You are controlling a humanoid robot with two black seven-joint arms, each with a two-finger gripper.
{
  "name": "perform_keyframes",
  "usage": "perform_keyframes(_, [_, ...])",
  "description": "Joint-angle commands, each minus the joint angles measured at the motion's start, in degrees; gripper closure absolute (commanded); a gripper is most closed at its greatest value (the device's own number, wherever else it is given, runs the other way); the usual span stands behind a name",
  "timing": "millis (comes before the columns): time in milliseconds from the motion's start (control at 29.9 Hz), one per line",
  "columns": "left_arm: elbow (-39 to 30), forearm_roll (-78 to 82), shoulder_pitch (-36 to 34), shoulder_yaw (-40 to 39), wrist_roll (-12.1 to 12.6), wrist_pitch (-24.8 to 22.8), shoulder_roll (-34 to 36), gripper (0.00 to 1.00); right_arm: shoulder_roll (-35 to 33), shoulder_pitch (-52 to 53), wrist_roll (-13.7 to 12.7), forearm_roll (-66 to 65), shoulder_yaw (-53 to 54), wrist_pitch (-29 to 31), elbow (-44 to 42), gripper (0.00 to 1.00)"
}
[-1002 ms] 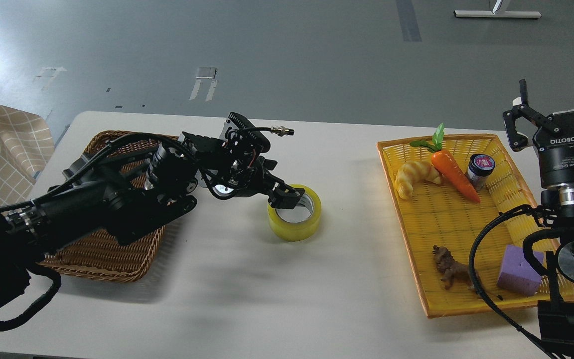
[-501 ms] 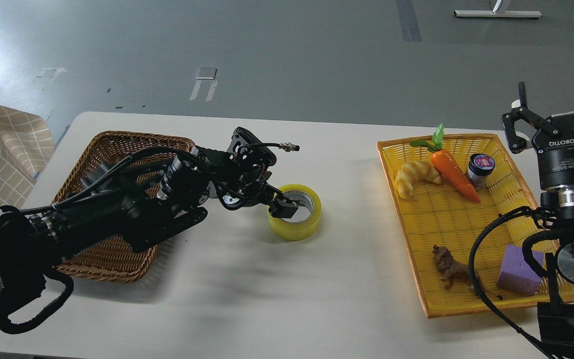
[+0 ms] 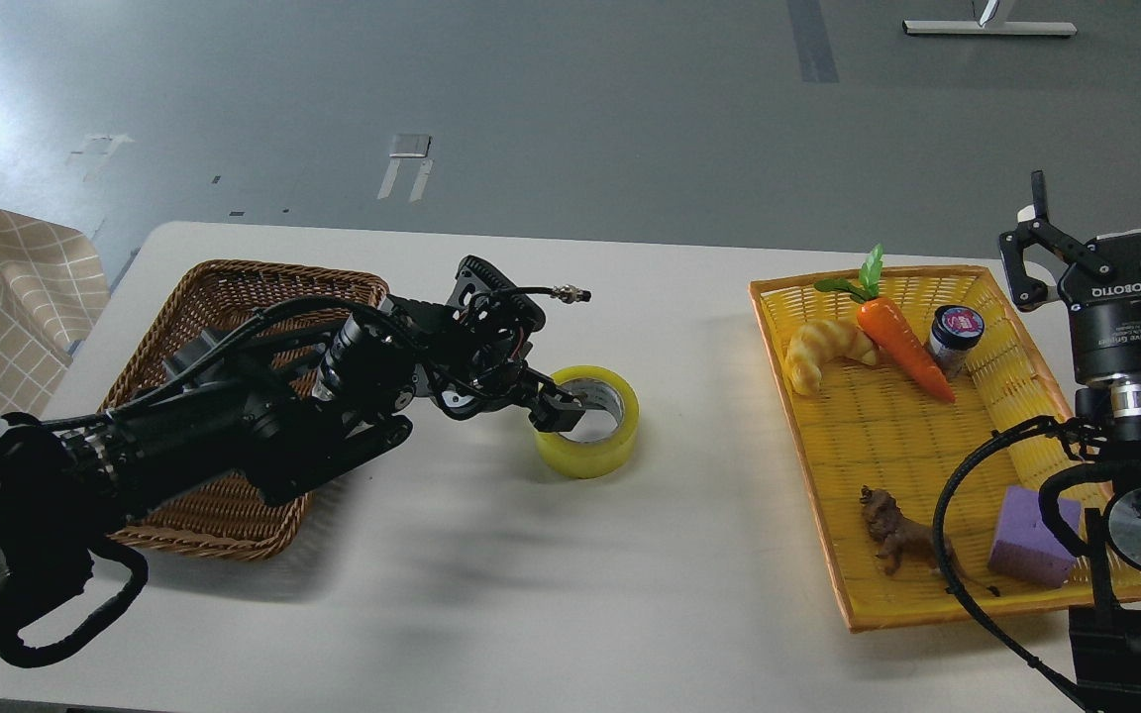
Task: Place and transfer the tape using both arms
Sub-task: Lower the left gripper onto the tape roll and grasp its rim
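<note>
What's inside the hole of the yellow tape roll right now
The left pincer reaches over the near-left rim of the tape, one finger dipping into the hole. Behind it shows the grey-white core wall. The table under the finger is covered, and so is the grip itself.

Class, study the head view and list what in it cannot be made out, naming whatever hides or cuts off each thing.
1. Left pincer at the tape: dark and small, so its grip on the roll's wall cannot be told.
2. Wicker basket: its inside is mostly covered by the left arm.
3. Right pincer: one finger is cut off by the right edge.
4. Jar label: too small to read.
</note>
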Motion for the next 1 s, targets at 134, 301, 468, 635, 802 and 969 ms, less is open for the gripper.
perform_keyframes(134, [-0.01, -0.08, 0.01, -0.09, 1.16, 0.00, -0.66, 0.33, 0.00, -0.02, -0.01, 0.00, 0.00, 0.00, -0.03, 0.00])
perform_keyframes(301, [-0.01, -1.58, 0.10, 0.00, 1.24, 0.00, -1.27, 0.47, 0.00, -0.02, -0.01, 0.00, 0.00, 0.00, -0.03, 0.00])
perform_keyframes(468, [-0.01, -1.75, 0.80, 0.00, 1.51, 0.00, -1.27, 0.51, 0.00, -0.02, -0.01, 0.00, 0.00, 0.00, -0.03, 0.00])
perform_keyframes(635, [-0.01, -1.67, 1.33, 0.78, 1.51, 0.00, -1.27, 0.69, 0.00, -0.02, -0.01, 0.00, 0.00, 0.00, -0.12, 0.00])
perform_keyframes(802, [-0.01, -1.75, 1.33, 1.14, 1.07, 0.00, -1.27, 1.00, 0.00, -0.02, -0.01, 0.00, 0.00, -0.08, -0.20, 0.00])
perform_keyframes(969, [-0.45, -1.67, 0.02, 0.79, -1.47, 0.00, -0.66, 1.00, 0.00, -0.02, -0.01, 0.00, 0.00, -0.08, -0.55, 0.00])
